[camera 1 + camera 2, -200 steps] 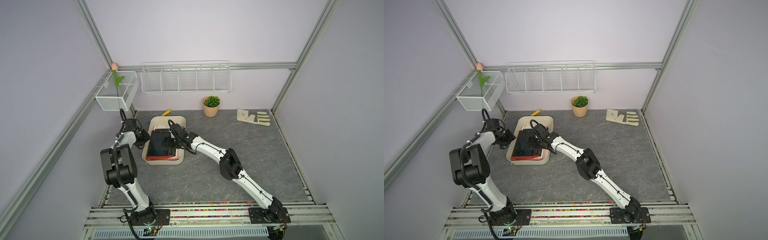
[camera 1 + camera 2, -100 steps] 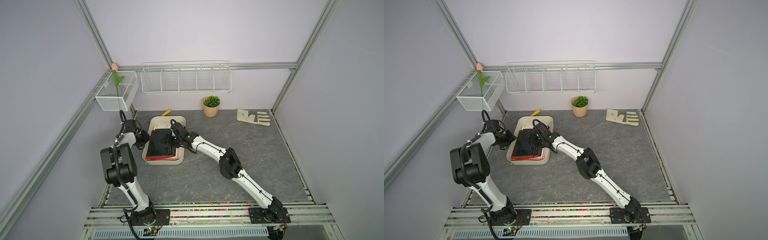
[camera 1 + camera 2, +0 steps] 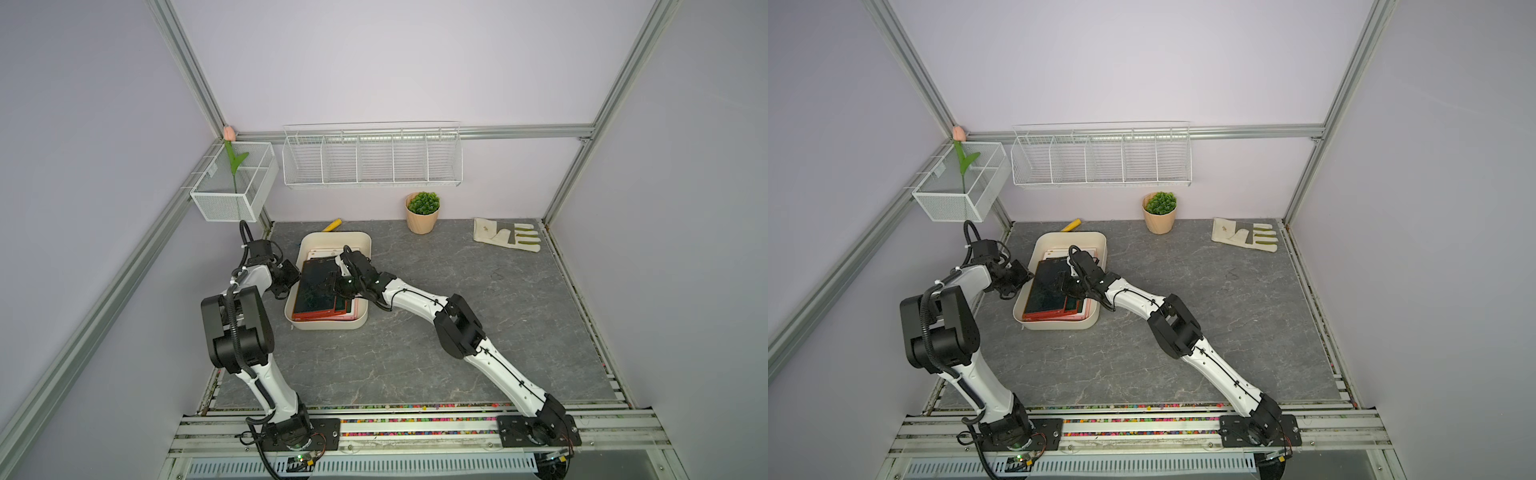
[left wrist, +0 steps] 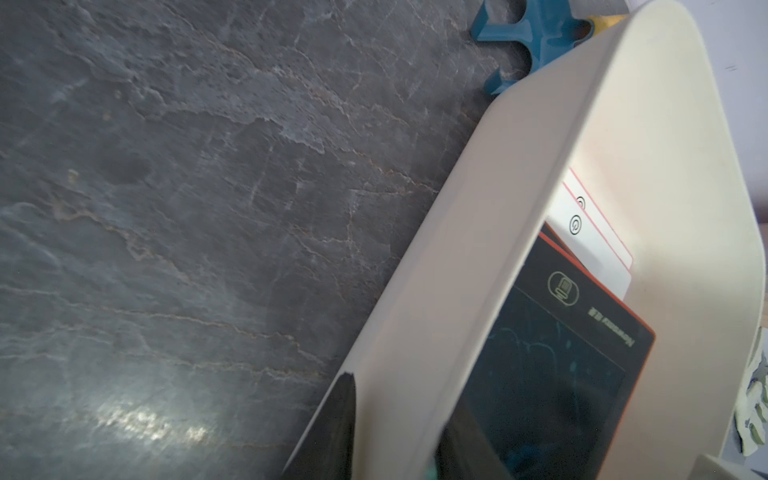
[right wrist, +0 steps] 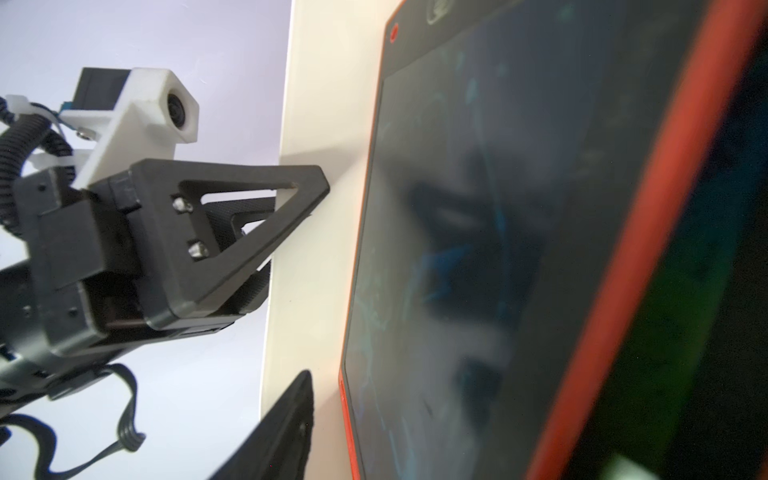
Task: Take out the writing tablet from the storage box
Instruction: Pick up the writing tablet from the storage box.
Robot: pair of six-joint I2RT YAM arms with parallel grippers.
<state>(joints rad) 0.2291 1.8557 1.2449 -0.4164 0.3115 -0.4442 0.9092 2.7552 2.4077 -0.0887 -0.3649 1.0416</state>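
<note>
Pinching the left wall of the storage box [image 3: 360, 266], the left gripper [image 3: 292, 276] has one finger outside and one inside, per its wrist cam, so the box looks braced. Right gripper [image 3: 337, 284] sits low over the stack inside, partly spread; can't tell whether it has an edge yet. Top writing tablet [image 3: 318, 286], dark screen w/ red-orange frame, lies inside the box, tilted up against the left wall, on other red tablets and a white one. So: approach done, nothing out yet. Left to do: secure grip, lift clear, set down on the tabletop [image 3: 457, 257].
</note>
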